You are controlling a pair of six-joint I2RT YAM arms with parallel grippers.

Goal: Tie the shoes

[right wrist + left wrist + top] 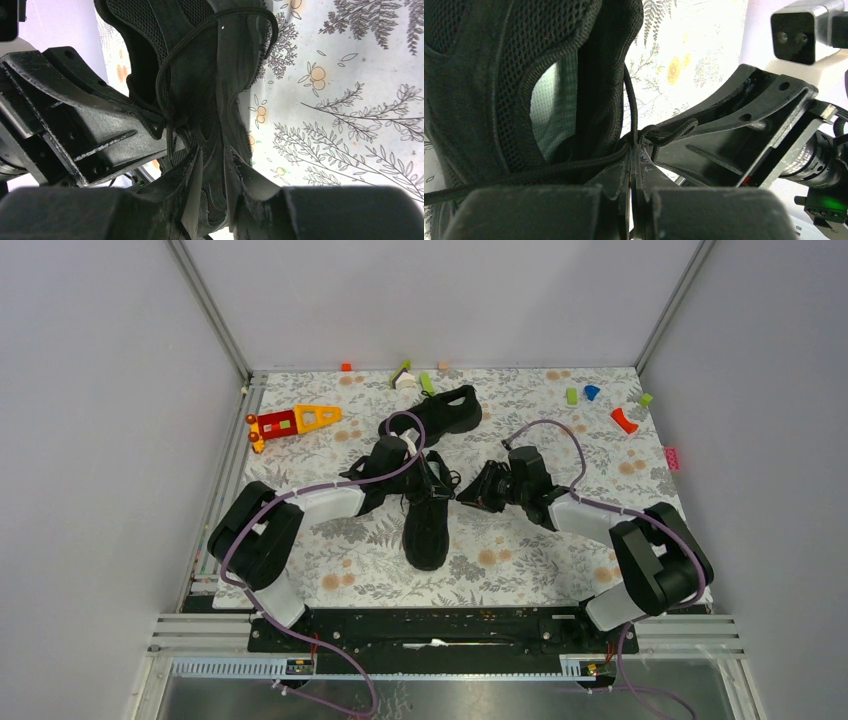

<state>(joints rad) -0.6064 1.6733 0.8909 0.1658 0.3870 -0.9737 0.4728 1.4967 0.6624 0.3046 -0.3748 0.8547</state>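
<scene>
The left jaws are pinching together on a lace (650,134) of the near shoe (426,530), while the right jaws are part open beside it, holding nothing.

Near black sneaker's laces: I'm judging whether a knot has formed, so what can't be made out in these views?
Top view: near black mesh sneaker's laces too thin against the black upper.
Left wrist: thin black lace bunches at the shut left gripper; knot or crossing unclear.
Right wrist: whether the lace is knotted; black on black.
</scene>
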